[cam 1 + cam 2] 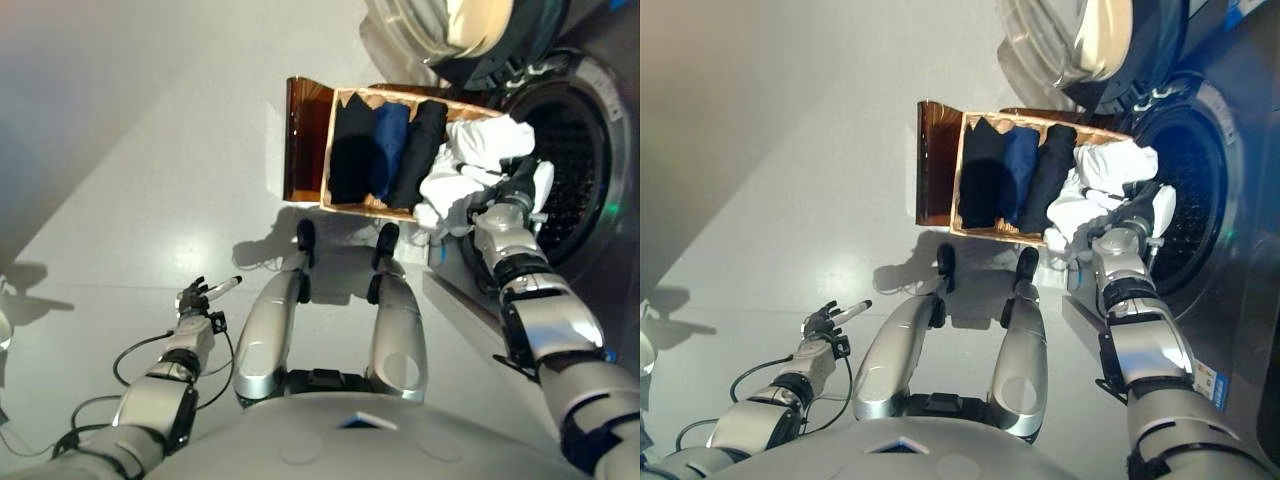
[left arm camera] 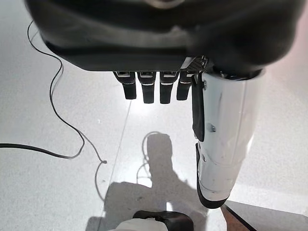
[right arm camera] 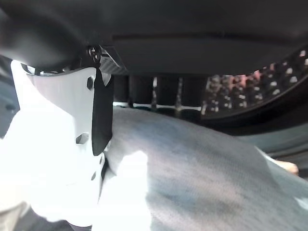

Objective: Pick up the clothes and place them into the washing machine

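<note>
- White cloth, a crumpled garment [image 1: 472, 170], is bunched in my right hand [image 1: 512, 196], which I hold up at the mouth of the washing machine [image 1: 590, 150].
- My right wrist view shows my thumb and fingers [image 3: 159, 91] pressed down into the pale fabric, clasping it, with the perforated metal drum [image 3: 255, 91] just past the fingertips.
- Part of the garment drapes down over the near corner of the wicker basket [image 1: 310, 140], and part lies against the rim of the machine's opening; none of it is inside the drum yet.
- The wicker basket stands on a brown stand just beside the machine, touching or nearly touching its front.
- Inside the basket three folded pieces lie side by side: a black one [image 1: 352, 150] farthest from the machine, a blue one [image 1: 390, 148] in the middle, and another black one [image 1: 420, 150] nearest the machine, right next to the white cloth.
- The machine's round door [image 1: 450, 30] is swung open above the basket.
- My left hand [image 1: 200, 298] hangs low over the bare grey floor [image 1: 120, 150], well apart from the basket; its fingers are relaxed and straight and it carries nothing.
</note>
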`<state>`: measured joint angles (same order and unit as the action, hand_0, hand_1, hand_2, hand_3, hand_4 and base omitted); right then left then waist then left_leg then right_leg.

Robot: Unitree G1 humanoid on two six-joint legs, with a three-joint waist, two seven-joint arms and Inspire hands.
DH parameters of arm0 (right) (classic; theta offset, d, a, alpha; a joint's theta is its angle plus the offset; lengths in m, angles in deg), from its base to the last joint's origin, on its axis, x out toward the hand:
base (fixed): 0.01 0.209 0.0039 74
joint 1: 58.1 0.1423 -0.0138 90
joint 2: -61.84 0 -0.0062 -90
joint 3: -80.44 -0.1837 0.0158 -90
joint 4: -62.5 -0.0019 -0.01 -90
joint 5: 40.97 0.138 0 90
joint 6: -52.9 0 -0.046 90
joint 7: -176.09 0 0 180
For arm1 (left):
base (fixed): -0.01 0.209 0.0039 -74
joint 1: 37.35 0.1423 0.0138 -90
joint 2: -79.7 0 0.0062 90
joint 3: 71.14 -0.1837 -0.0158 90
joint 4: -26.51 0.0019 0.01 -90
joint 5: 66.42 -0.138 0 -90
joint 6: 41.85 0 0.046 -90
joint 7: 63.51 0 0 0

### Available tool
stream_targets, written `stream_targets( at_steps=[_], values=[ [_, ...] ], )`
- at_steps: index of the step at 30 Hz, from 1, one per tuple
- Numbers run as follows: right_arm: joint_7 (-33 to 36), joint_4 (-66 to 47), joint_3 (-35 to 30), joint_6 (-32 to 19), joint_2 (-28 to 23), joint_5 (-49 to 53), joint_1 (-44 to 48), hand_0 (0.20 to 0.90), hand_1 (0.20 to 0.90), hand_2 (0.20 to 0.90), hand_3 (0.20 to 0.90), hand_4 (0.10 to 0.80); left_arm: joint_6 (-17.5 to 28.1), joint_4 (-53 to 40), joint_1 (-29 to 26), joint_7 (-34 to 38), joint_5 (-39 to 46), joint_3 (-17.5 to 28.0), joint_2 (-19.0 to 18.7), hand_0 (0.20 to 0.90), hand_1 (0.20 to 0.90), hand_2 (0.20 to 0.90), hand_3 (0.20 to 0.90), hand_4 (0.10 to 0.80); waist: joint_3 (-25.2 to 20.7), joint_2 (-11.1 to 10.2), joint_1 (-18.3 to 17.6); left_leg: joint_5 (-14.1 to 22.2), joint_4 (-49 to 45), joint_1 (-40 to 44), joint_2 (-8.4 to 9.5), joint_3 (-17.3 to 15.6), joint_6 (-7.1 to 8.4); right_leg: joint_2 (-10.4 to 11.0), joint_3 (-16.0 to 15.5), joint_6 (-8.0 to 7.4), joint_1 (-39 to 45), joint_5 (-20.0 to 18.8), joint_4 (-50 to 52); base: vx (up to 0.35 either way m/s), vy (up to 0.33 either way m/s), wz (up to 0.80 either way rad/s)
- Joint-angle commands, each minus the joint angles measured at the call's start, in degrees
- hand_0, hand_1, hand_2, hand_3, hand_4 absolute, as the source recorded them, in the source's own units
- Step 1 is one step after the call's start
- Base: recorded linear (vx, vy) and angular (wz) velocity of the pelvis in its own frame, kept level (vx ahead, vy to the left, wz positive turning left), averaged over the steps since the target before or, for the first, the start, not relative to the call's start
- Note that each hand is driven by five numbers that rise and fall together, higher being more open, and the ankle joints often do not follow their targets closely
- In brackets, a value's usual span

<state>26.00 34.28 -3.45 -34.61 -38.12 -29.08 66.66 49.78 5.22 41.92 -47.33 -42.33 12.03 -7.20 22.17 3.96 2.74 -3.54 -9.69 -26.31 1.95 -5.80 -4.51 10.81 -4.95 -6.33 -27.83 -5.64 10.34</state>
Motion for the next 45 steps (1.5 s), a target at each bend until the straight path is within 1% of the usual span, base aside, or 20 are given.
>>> stream_targets(
  at_steps=[1, 2, 3, 5, 6, 7, 8, 9, 11, 13, 14, 15, 18, 19, 28, 29, 34, 36, 42, 45],
  values=[
    [2.1, -5.9, -1.9, -3.7, -1.6, 2.3, -3.6, 0.2, 0.2, 0.2, 0.2, 0.3, -0.2, 4.3, 4.3, 1.5, -1.3, 2.2, -2.5, 0.9, 0.9, 0.9, 0.9, 0.8, -1.4, 0.1, -0.2, -0.2, -0.8, -2.6, -1.03, 1.4, 6.84, 2.5, 1.5, -2.11, 4.1, 2.5, -0.8, 0.039, -0.01, -0.03],
    [2.4, -9.0, -4.0, -6.2, 0.4, 6.2, -5.6, 0.2, 0.2, 0.2, 0.2, 0.3, 0.0, 3.3, 5.0, 1.6, -1.2, 2.4, -2.1, 0.9, 0.9, 0.9, 0.9, 0.8, -1.5, 0.0, -0.5, -0.1, -0.6, -1.9, -1.15, 1.3, 6.84, 2.4, 1.5, -2.15, 5.1, 2.6, -1.1, 0.0, 0.0, 0.0],
    [2.4, -9.1, -4.0, -6.2, 0.4, 6.2, -5.7, 0.2, 0.2, 0.2, 0.2, 0.3, 0.0, 3.3, 5.1, 1.6, -1.2, 2.3, -2.1, 0.9, 0.9, 0.9, 0.9, 0.8, -1.5, -0.1, -0.5, -0.1, -0.6, -1.9, -1.14, 1.3, 6.84, 2.5, 1.5, -2.15, 5.1, 2.6, -1.1, 0.041, -0.012, -0.05],
    [0.5, -12.0, -6.1, -9.5, 2.8, 12.6, -8.2, 0.2, 0.2, 0.2, 0.2, 0.3, 0.0, 2.5, 5.7, 1.5, -1.2, 2.5, -1.7, 0.9, 0.9, 0.9, 0.9, 0.8, -1.6, -0.4, -0.8, 0.1, -0.5, -0.8, -1.29, 1.4, 6.77, 2.3, 1.6, -2.17, 6.0, 2.7, -1.5, 0.038, -0.006, -0.07],
    [-1.0, -12.1, -7.1, -11.5, 4.4, 17.7, -9.4, 0.2, 0.2, 0.2, 0.2, 0.3, -0.2, 2.4, 6.0, 1.1, -1.3, 2.6, -1.5, 0.9, 0.9, 0.9, 0.9, 0.8, -1.6, -0.5, -0.9, 0.2, -0.5, -0.1, -1.42, 1.2, 6.75, 2.4, 1.5, -2.19, 6.9, 2.7, -1.8, 0.03, 0.0, -0.05],
    [-1.0, -12.0, -7.1, -11.5, 4.4, 17.8, -9.4, 0.2, 0.2, 0.2, 0.2, 0.3, -0.2, 2.4, 6.0, 1.1, -1.3, 2.6, -1.5, 0.9, 0.9, 0.9, 0.9, 0.8, -1.6, -0.5, -0.9, 0.2, -0.4, 0.0, -1.42, 1.2, 6.76, 2.4, 1.5, -2.19, 6.9, 2.7, -1.9, 0.034, 0.004, -0.04],
    [-4.4, -13.2, -9.1, -14.3, 6.4, 26.8, -10.5, 0.2, 0.2, 0.2, 0.2, 0.3, -0.3, 2.4, 6.1, 0.9, -1.0, 3.0, -1.3, 0.9, 0.9, 0.9, 0.9, 0.8, -1.7, -0.7, -1.0, 0.2, -0.2, 0.8, -1.48, 1.1, 6.86, 2.4, 1.5, -2.22, 7.7, 2.7, -2.3, 0.019, 0.0, -0.06],
    [-4.5, -13.1, -9.1, -14.3, 6.4, 26.8, -10.5, 0.2, 0.2, 0.2, 0.2, 0.3, -0.3, 2.4, 6.1, 0.9, -1.0, 2.9, -1.3, 0.9, 0.9, 0.9, 0.9, 0.8, -1.7, -0.7, -1.0, 0.2, -0.1, 0.8, -1.48, 1.1, 6.86, 2.4, 1.5, -2.23, 7.8, 2.7, -2.4, 0.015, -0.001, -0.05],
    [-7.8, -13.5, -10.4, -16.5, 8.6, 35.0, -11.5, 0.2, 0.2, 0.2, 0.2, 0.3, -0.2, 2.2, 6.2, 0.3, -0.5, 2.9, -1.1, 0.9, 0.9, 0.9, 0.9, 0.8, -1.8, -0.8, -1.1, 0.1, 0.2, 1.3, -1.57, 1.1, 7.03, 2.5, 1.5, -2.23, 8.3, 2.8, -2.7, 0.001, -0.002, -0.05],
    [-11.9, -13.2, -11.7, -18.2, 10.7, 44.4, -11.2, 0.2, 0.2, 0.2, 0.2, 0.3, -0.2, 2.2, 6.0, -0.3, 0.2, 2.9, -1.0, 0.9, 0.9, 0.9, 0.9, 0.8, -2.0, -0.7, -0.9, -0.2, 0.4, 1.3, -1.58, 1.0, 7.12, 2.5, 1.4, -2.17, 8.3, 2.7, -2.8, -0.003, 0.007, -0.08],
    [-14.7, -11.3, -13.5, -19.5, 12.7, 52.8, -10.3, 0.2, 0.2, 0.2, 0.2, 0.3, -0.3, 2.4, 6.0, -0.7, 0.9, 2.5, -0.8, 0.9, 0.9, 0.9, 0.9, 0.8, -1.9, -0.5, -0.8, 0.1, 0.1, 1.3, -1.48, 1.0, 7.23, 2.5, 1.5, -2.1, 8.3, 3.2, -2.5, 0.0, 0.006, -0.07],
    [-14.9, -11.1, -13.5, -19.5, 12.7, 52.9, -10.2, 0.2, 0.2, 0.2, 0.2, 0.3, -0.3, 2.4, 5.9, -0.8, 0.9, 2.5, -0.9, 0.9, 0.9, 0.9, 0.9, 0.8, -1.9, -0.5, -0.8, 0.1, 0.1, 1.2, -1.48, 1.0, 7.23, 2.5, 1.5, -2.1, 8.3, 3.2, -2.5, -0.017, 0.013, -0.03],
    [-18.7, -8.3, -16.9, -20.4, 16.4, 65.7, -8.6, 0.2, 0.2, 0.2, 0.2, 0.3, -0.7, 3.1, 5.4, -1.3, 1.8, 1.8, -0.4, 0.9, 0.9, 0.9, 0.9, 0.8, -2.0, 0.1, -0.5, 0.1, 0.3, 1.1, -1.33, 0.9, 7.42, 2.5, 1.6, -2.02, 8.1, 3.5, -2.5, 0.0, 0.0, 0.0],
    [-19.5, -6.7, -17.4, -20.1, 16.6, 67.7, -8.0, 0.2, 0.2, 0.2, 0.2, 0.3, -0.9, 3.3, 5.3, -1.6, 2.2, 1.7, -0.3, 0.9, 0.9, 0.9, 0.9, 0.8, -2.0, 0.3, -0.4, 0.1, 0.4, 1.2, -1.26, 0.9, 7.51, 2.6, 1.5, -2.02, 8.1, 3.6, -2.5, 0.0, 0.0, 0.0],
    [-19.1, -1.1, -20.5, -21.4, 15.1, 72.7, -2.3, 0.2, 0.2, 0.2, 0.2, 0.3, -0.8, 3.5, 4.6, -1.8, 3.5, -0.2, 0.3, 0.9, 0.9, 0.9, 0.9, 0.8, -2.2, 1.7, 0.6, -0.3, 0.7, 0.8, -0.89, 1.2, 7.47, 3.0, 1.4, -1.95, 7.7, 3.6, -2.2, 0.0, 0.0, 0.0],
    [-18.4, 0.5, -20.7, -21.2, 13.4, 71.9, -0.6, 0.2, 0.2, 0.2, 0.2, 0.3, -0.8, 3.4, 5.0, -1.9, 3.4, -0.6, 0.2, 0.9, 0.9, 0.9, 0.9, 0.8, -2.2, 2.1, 1.0, 0.2, 0.4, 0.9, -0.78, 1.3, 7.47, 3.1, 1.5, -2.0, 7.7, 4.2, -1.6, 0.0, 0.0, 0.0],
    [-17.3, 1.5, -21.7, -21.1, 10.1, 71.2, 3.4, 0.2, 0.2, 0.2, 0.2, 0.3, -0.4, 2.6, 5.2, -2.2, 3.5, -1.2, 0.0, 0.9, 0.9, 0.9, 0.9, 0.8, -2.1, 3.0, 1.8, 0.0, 0.6, 0.3, -0.65, 1.0, 7.51, 3.2, 1.5, -2.06, 6.8, 4.2, -1.3, 0.0, 0.0, 0.0],
    [-16.5, 1.8, -22.5, -21.5, 7.7, 71.5, 5.5, 0.2, 0.2, 0.2, 0.2, 0.3, -0.5, 2.3, 5.8, -2.4, 3.5, -1.8, -0.3, 0.9, 0.9, 0.9, 0.9, 0.8, -2.1, 3.5, 2.2, -0.4, 1.0, 0.0, -0.57, 0.8, 7.65, 3.2, 1.5, -2.17, 6.1, 4.2, -1.2, 0.0, 0.0, 0.0],
    [-15.1, 2.3, -24.9, -23.1, 5.2, 73.5, 8.4, 0.2, 0.2, 0.2, 0.2, 0.3, -0.7, 1.5, 6.2, -2.8, 4.1, -2.8, -0.2, 0.9, 0.9, 0.9, 0.9, 0.8, -2.1, 5.0, 2.8, -0.3, 0.7, -1.0, -0.45, 0.8, 7.62, 3.3, 1.8, -2.12, 4.6, 5.3, 0.3, 0.008, 0.003, 0.02],
    [-14.0, 1.2, -24.1, -23.7, 2.8, 72.2, 10.5, 0.2, 0.2, 0.2, 0.2, 0.3, -0.7, 0.8, 6.5, -2.8, 4.6, -3.5, -0.6, 0.9, 0.9, 0.9, 0.9, 0.8, -0.6, 5.8, 2.6, 1.6, -4.6, -4.1, -0.64, 0.8, 6.86, 3.0, 2.9, -1.41, 1.0, 7.3, 6.0, -0.031, -0.01, -0.01]
  ],
)
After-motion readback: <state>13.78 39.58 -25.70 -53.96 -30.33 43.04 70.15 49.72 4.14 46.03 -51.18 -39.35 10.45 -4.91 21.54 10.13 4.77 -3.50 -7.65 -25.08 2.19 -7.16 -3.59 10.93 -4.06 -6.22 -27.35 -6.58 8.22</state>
